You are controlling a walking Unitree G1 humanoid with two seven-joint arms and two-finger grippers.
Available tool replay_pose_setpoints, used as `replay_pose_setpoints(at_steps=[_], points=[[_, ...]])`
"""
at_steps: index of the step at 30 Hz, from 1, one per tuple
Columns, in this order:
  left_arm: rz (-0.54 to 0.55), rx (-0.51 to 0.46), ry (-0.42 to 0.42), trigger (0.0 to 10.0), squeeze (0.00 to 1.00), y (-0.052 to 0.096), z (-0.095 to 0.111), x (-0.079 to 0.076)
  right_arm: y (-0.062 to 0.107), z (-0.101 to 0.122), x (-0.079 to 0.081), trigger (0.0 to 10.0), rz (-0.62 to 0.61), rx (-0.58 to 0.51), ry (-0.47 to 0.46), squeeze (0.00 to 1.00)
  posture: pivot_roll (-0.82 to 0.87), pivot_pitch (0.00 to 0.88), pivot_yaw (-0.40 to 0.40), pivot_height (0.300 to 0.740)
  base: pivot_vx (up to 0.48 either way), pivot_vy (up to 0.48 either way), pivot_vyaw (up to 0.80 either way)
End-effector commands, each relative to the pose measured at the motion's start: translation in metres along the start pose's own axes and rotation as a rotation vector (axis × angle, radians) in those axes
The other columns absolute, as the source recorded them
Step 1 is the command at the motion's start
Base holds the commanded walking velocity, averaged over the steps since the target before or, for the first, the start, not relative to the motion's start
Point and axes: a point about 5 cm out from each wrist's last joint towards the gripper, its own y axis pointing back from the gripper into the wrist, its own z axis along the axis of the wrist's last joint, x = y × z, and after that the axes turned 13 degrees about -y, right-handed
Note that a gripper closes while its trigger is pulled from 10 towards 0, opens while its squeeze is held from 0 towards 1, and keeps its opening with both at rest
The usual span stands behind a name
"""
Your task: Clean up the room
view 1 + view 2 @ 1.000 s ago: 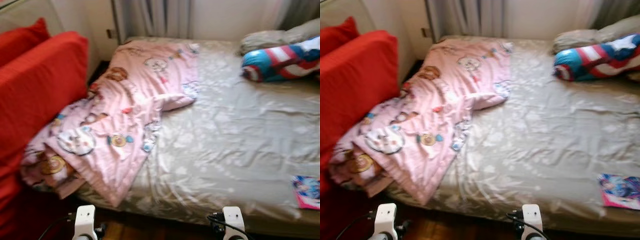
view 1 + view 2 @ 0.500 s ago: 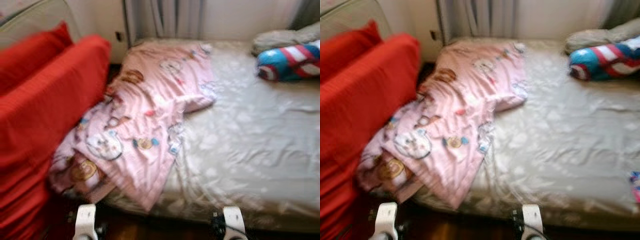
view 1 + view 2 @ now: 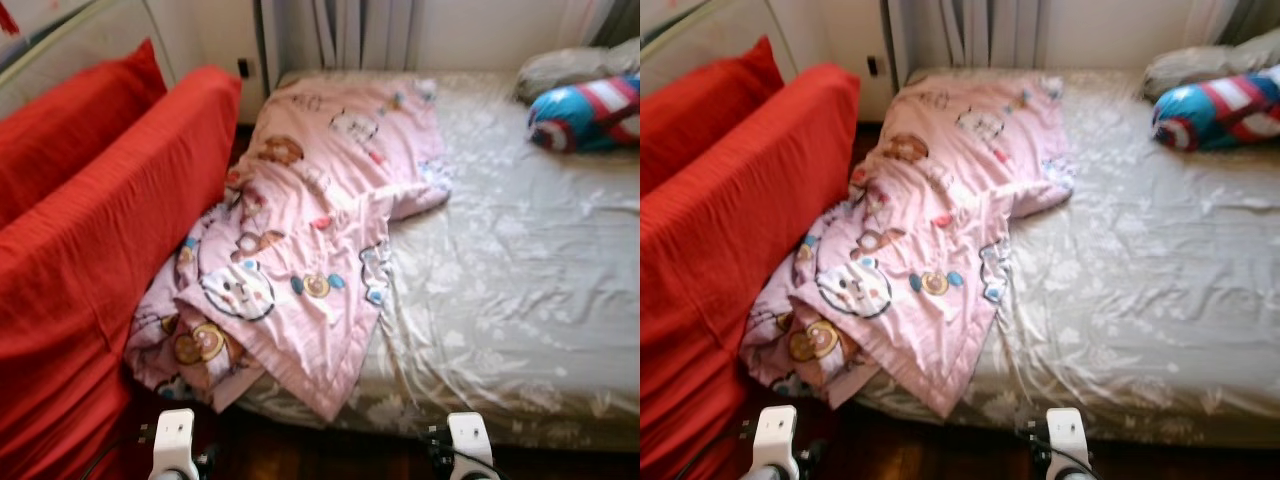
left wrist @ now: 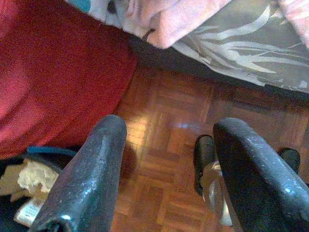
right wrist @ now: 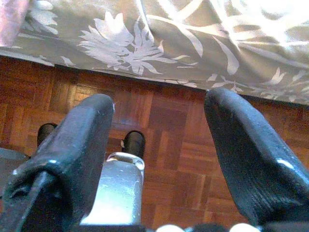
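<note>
A crumpled pink cartoon-print blanket (image 3: pixel 320 230) lies across the left half of the bed (image 3: pixel 520 270) and spills over its near-left corner. A blue, red and white striped cushion (image 3: pixel 585 110) rests at the far right beside a grey pillow (image 3: pixel 570 68). Both arms hang low at the bed's near edge, with only their white wrist parts in the eye views. My left gripper (image 4: pixel 164 183) is open over the wooden floor (image 4: pixel 169 145), nothing between its fingers. My right gripper (image 5: pixel 159 159) is open too, over the floor just below the bed's sheet edge (image 5: pixel 193 43).
A red sofa (image 3: pixel 90 240) with a red cushion (image 3: pixel 70 120) stands close on the left, almost touching the bed. Curtains (image 3: pixel 340 30) and a wall lie behind the bed. In the left wrist view a dark bin with crumpled paper (image 4: pixel 29 179) sits beside the sofa.
The whole view has swung left: sofa and blanket moved rightward in the picture, and the colourful booklet on the bed's right edge has left the frame. Both arms stay hanging.
</note>
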Motion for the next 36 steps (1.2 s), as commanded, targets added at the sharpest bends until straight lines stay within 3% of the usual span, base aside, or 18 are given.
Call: replay_pose_setpoints(at_steps=[1,22,36], points=[[0.003,0.039,0.002,10.0,0.0,0.003,-0.011,0.001,0.001,-0.004,0.0,10.0,0.003,0.015,0.006,0.0,0.0,0.114,0.042,0.74,0.0,0.0,0.8],[-0.003,0.022,0.004,10.0,0.0,0.003,-0.009,0.003,0.002,-0.009,0.0,10.0,0.006,0.031,-0.022,0.0,0.01,0.149,0.046,0.74,0.0,0.0,0.8],[-0.002,-0.031,0.023,10.0,0.0,0.003,-0.004,0.003,-0.004,0.017,0.008,10.0,0.033,-0.075,-0.122,0.0,0.01,0.155,0.044,0.74,0.0,0.0,0.0]])
